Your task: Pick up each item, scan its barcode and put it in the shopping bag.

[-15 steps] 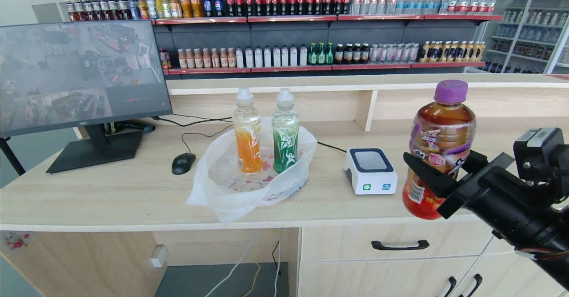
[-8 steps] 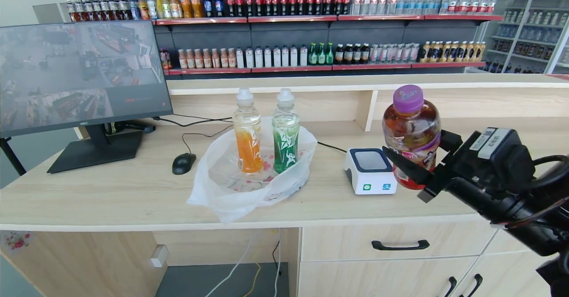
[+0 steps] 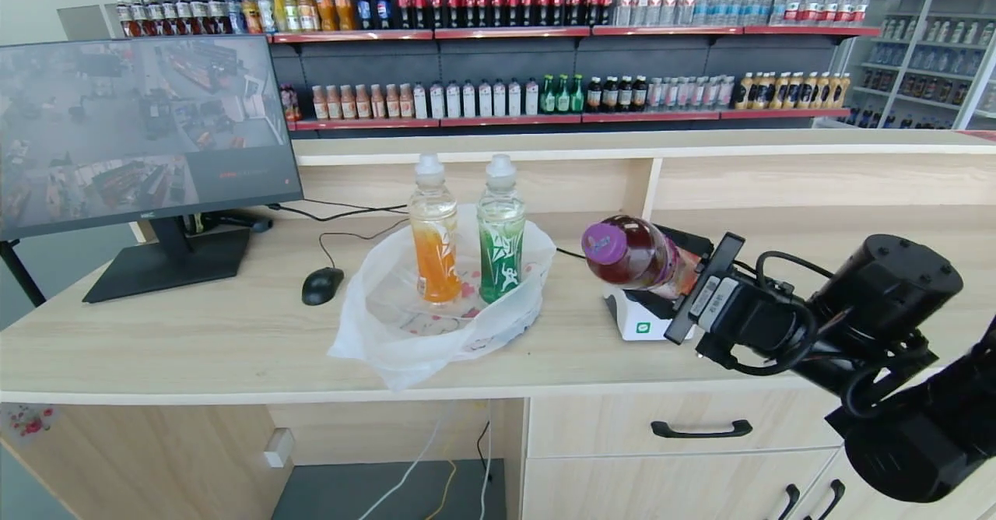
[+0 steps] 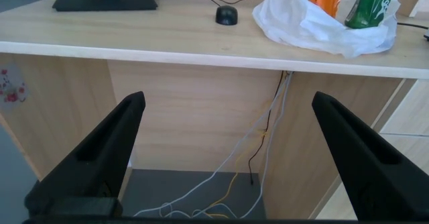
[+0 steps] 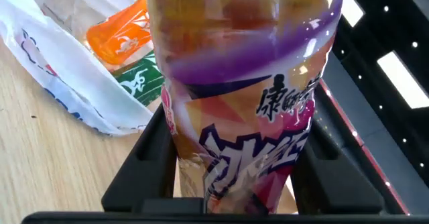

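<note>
Pincer on my right arm (image 3: 685, 271) is pinching a brown bottle (image 3: 634, 259) round its body. From my head I see that bottle tipped onto its side, its purple cap (image 3: 603, 241) pointing to my left, held in the air just above the white scanner (image 3: 634, 316) on the counter (image 3: 194, 341). Left of the scanner sits the white bag (image 3: 436, 333) with an orange bottle (image 3: 434, 251) and a green bottle (image 3: 499, 251) standing upright in it, and a mouse (image 3: 321, 285) lies farther left. From my left wrist, my left pincer (image 4: 224, 160) is spread wide, low before the counter's front where cables (image 4: 265, 143) hang; the bag (image 4: 315, 26) and mouse (image 4: 228, 15) lie up on top. From my right wrist, the brown bottle (image 5: 248, 96) sits between my black fingers (image 5: 144, 163), and the bag (image 5: 67, 83) with the orange bottle (image 5: 120, 36) and green bottle (image 5: 137, 80) lies beyond.
</note>
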Available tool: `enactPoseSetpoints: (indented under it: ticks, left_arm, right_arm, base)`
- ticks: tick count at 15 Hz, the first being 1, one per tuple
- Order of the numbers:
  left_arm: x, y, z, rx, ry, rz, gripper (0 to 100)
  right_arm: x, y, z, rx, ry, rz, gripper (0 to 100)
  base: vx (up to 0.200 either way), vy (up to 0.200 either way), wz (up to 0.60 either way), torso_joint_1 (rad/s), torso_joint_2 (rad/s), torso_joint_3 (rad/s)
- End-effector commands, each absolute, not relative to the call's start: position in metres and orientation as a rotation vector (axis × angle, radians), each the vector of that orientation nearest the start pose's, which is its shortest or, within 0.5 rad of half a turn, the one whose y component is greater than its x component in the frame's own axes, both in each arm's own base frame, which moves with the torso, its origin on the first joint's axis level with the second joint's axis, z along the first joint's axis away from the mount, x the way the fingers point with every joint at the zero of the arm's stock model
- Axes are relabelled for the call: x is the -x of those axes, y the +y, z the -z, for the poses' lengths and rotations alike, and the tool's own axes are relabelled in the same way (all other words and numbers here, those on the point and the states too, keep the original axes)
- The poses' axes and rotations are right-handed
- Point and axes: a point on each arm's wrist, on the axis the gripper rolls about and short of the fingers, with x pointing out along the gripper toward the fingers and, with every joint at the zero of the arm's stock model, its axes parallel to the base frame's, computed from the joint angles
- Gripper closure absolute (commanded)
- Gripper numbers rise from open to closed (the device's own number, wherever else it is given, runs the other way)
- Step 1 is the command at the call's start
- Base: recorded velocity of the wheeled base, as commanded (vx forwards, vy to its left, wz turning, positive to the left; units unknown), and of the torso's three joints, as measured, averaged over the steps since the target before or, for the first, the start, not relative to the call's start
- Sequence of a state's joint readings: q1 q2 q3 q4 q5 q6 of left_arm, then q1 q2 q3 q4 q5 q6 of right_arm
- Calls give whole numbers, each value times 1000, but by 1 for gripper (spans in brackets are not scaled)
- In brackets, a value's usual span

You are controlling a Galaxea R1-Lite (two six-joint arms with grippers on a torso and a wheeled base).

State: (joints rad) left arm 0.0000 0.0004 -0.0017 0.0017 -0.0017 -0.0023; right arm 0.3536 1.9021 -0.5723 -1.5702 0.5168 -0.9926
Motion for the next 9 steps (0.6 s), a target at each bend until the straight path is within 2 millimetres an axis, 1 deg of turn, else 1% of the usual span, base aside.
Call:
enactPoseSetpoints:
  ticks: [1,4,6,9]
  left_arm:
    - [23,0,-76,3,0,2,0]
    - [23,0,-75,3,2,2,0]
    - [23,0,-76,3,0,2,0]
    - [23,0,-76,3,0,2,0]
  right_arm:
    - [-309,119,-142,985,-678,-704,100]
    - [-324,110,-127,1042,-682,-733,100]
    - [-331,105,-124,1067,-714,-753,100]
    - [-333,104,-122,1077,-721,-761,100]
  base:
    - [0,0,0,0,0,0]
    - [0,0,0,0,0,0]
    - [0,0,0,0,0,0]
    - [0,0,0,0,0,0]
